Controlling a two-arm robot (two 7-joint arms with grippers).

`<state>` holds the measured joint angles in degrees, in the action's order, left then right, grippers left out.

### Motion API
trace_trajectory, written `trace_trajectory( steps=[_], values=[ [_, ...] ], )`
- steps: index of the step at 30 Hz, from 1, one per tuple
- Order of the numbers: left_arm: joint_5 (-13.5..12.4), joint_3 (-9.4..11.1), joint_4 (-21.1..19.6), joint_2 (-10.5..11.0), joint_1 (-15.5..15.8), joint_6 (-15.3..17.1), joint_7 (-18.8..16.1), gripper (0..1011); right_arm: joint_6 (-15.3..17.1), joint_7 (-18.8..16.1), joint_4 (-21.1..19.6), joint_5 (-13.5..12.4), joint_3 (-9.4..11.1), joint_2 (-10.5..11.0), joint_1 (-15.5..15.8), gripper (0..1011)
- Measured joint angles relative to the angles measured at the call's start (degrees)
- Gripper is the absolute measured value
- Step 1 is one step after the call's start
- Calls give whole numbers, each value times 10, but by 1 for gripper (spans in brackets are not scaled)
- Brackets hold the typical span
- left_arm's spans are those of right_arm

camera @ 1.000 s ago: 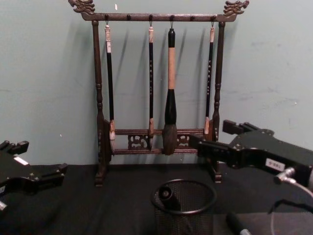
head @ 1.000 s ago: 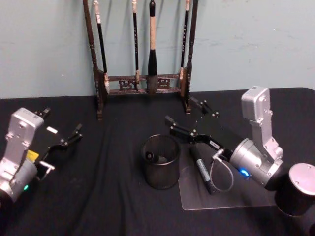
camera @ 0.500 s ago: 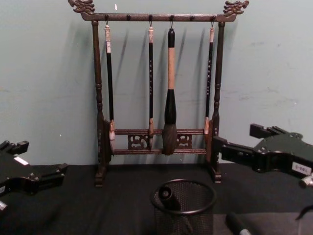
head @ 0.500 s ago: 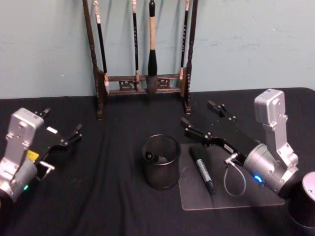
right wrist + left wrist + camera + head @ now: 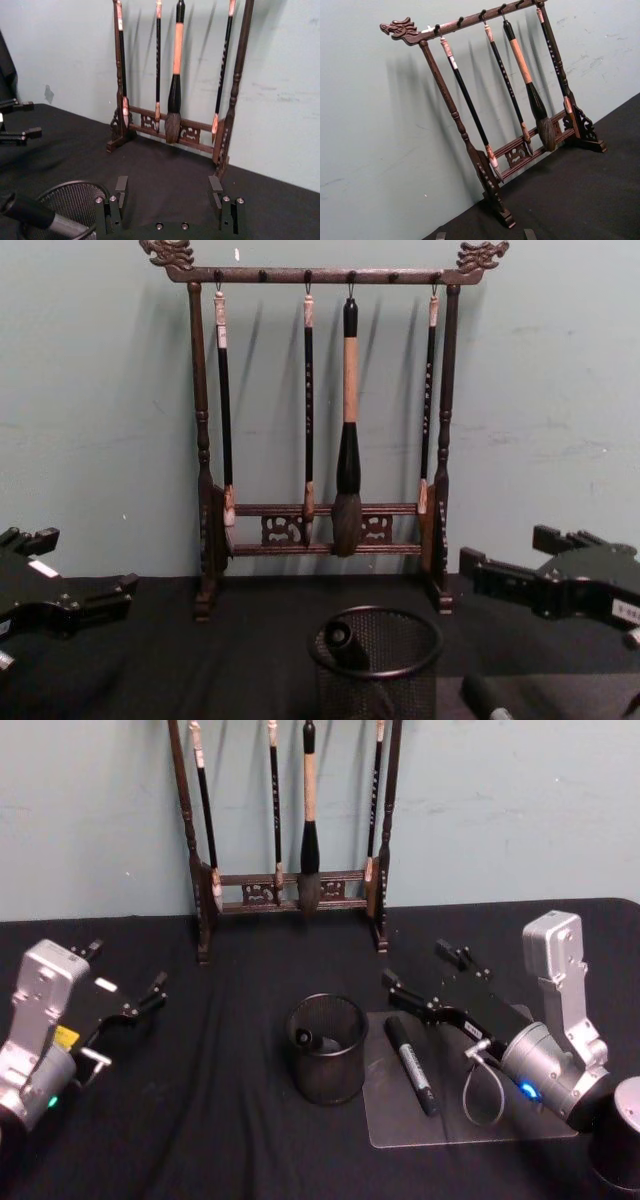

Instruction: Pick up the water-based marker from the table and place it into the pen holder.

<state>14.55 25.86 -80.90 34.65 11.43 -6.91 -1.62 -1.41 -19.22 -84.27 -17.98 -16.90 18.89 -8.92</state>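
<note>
The left tool (image 5: 128,968) hangs over the left part of the tabletop (image 5: 230,1130), its fingers spread and empty, well apart from everything else. Bare black cloth runs from it to the middle. At the back, against the wall, stands a wooden brush rack (image 5: 290,890) with four brushes hanging from it.

In front of the rack, near the middle, the holder (image 5: 326,1075) stands upright with a dark pen (image 5: 305,1038) leaning inside. Just right of it a clear mat (image 5: 490,1125) lies flat. The marker (image 5: 411,1063) lies on the mat's left part, near the holder but apart from it. One end points toward the rack, the other toward the robot. The strip between marker and holder is bare, and so is the mat's right part.

The right tool (image 5: 415,963) hovers just past the marker's far end, raised off the cloth. Its jaws are wide open and hold nothing, and it points toward the rack's right foot. Its arm reaches in over the mat's right edge.
</note>
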Motion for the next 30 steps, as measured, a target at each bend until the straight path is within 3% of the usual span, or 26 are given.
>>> trace_trajectory(
  steps=[14, 30],
  values=[
    [0, 0, 0, 0, 0, 0, 0, 1009, 22, 1, 29, 11, -3, -9, -9, 1003],
    [0, 0, 0, 0, 0, 0, 0, 1009, 63, 17, 35, 46, -16, -9, -10, 1002]
  ],
)
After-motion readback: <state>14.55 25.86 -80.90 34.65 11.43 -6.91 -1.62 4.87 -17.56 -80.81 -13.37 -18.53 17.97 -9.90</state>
